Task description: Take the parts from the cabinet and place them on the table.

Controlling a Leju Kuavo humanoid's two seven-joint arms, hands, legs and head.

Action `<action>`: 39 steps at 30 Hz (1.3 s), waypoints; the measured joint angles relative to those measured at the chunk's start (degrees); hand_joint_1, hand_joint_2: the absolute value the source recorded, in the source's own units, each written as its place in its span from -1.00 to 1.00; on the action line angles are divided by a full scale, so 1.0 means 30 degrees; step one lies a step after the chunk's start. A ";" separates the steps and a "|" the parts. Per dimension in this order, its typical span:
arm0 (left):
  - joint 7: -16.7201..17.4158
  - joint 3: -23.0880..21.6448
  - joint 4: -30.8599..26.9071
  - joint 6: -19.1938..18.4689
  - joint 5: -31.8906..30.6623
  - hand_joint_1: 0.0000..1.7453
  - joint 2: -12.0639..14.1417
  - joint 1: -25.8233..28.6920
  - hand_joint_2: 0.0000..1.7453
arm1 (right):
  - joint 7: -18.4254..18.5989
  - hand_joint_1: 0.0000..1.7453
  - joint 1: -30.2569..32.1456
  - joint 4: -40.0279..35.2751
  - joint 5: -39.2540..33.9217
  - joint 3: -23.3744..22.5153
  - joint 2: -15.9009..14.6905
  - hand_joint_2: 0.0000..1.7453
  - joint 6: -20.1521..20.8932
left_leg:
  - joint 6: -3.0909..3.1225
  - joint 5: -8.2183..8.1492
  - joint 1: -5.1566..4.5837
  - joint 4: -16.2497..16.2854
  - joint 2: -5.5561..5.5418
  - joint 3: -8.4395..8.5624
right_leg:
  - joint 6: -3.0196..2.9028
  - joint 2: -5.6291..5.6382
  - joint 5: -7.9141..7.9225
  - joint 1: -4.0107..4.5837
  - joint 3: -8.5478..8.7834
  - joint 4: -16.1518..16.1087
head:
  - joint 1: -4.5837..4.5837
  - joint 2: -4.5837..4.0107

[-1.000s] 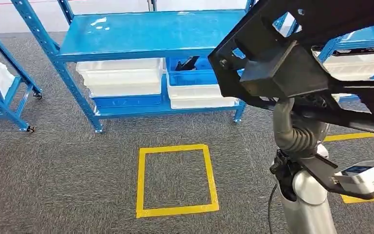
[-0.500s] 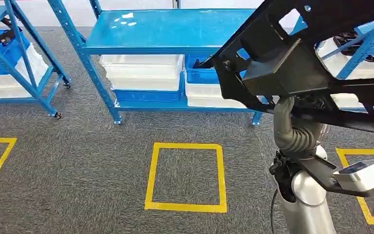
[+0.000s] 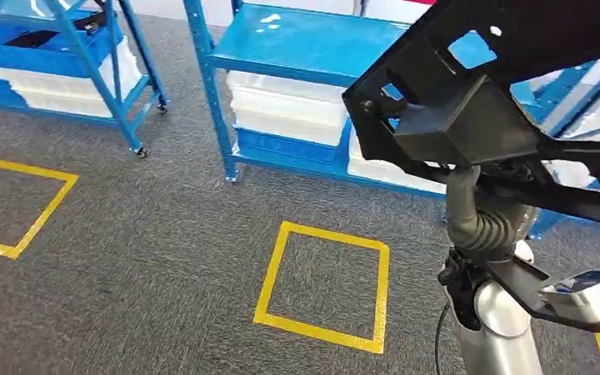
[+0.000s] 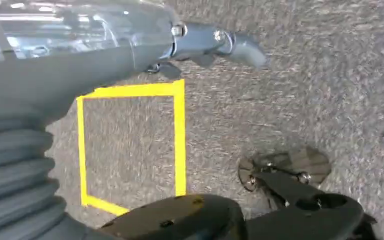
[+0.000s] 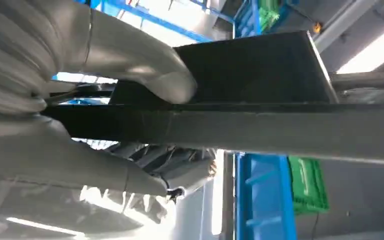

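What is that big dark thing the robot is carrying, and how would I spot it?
Look to the blue shelving racks across the grey carpet, then at the silver right arm rising in front of them. Its right hand grips a large black part: a flat, angular frame with cut-out holes and a boxy block beneath. Unlike the white and blue bins behind, it is black and held in the air.

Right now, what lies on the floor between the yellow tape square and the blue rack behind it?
Head view: only bare grey carpet lies between the yellow tape square and the blue rack.
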 joint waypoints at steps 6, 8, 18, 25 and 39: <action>0.0022 0.0000 0.0000 0.0000 -0.0014 -1.00 0.0007 0.0009 1.00 | -0.0088 1.00 0.0149 -0.0175 0.0000 -0.0124 -0.0036 1.00 -0.0124 | -0.0317 0.0271 -0.0013 0.0096 -0.1453 -0.0165 | -0.0115 0.1646 0.2714 -0.0070 0.2726 -0.5450 | 0.0335 0.0000; 0.0008 0.0000 -0.0007 0.0000 -0.0022 -1.00 0.0007 0.0008 1.00 | -0.0095 1.00 0.0205 -0.0270 -0.0007 -0.0212 -0.0066 1.00 -0.0168 | -0.0593 0.0491 0.0122 -0.0030 -0.1798 -0.0348 | -0.0133 0.1451 0.2706 0.0033 0.2718 -0.5628 | 0.0277 0.0000; 0.0088 0.0007 0.0000 0.0051 -0.0036 -1.00 0.0160 -0.0046 1.00 | -0.0138 1.00 0.0231 -0.0444 -0.0029 -0.0416 -0.0102 1.00 -0.0182 | -0.1318 -0.1704 0.0319 0.4351 0.0121 -0.1456 | -0.0610 -0.0850 0.3103 -0.0266 0.2718 -0.5862 | -0.0561 0.0000; 0.0110 -0.0030 -0.0022 0.0000 -0.0138 -1.00 0.0095 -0.0149 1.00 | -0.0219 1.00 0.0228 -0.0692 -0.0036 -0.0554 -0.0146 1.00 -0.0197 | -0.0818 -0.0291 0.0218 0.0046 0.1018 0.0440 | 0.0191 -0.2033 0.3056 -0.0142 0.2878 -0.5773 | -0.0473 0.0000; 0.0321 -0.0058 -0.0029 0.0015 -0.0197 -1.00 0.0109 -0.0197 1.00 | -0.0262 1.00 0.0388 -0.0947 -0.0036 -0.0831 -0.0313 1.00 -0.0248 | -0.0812 0.0505 0.0368 -0.0096 -0.2421 -0.0413 | -0.0097 0.2074 0.2797 -0.0060 0.2578 -0.5671 | 0.0285 0.0000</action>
